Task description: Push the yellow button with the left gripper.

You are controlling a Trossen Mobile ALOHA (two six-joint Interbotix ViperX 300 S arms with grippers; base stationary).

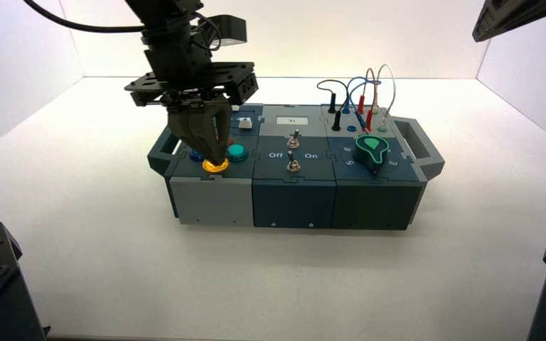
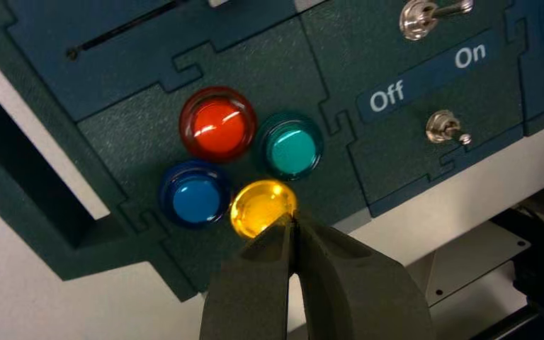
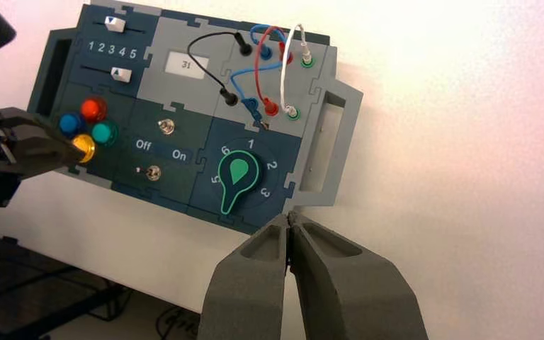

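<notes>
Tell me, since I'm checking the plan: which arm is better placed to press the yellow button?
Left. Its tool, fingers together, has its tip at the yellow button. The right tool hangs off the box, on the knob side.

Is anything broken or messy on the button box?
One thing stands out. The box sits flat and looks whole, but one blue wire's end is unplugged. The left gripper, fingers together, has its tip at the yellow button. The right gripper waits away from the box, shut.

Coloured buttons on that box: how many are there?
4, clustered at the box's left end: orange-red button, teal button, blue button, and yellow button, by the left hand.
</notes>
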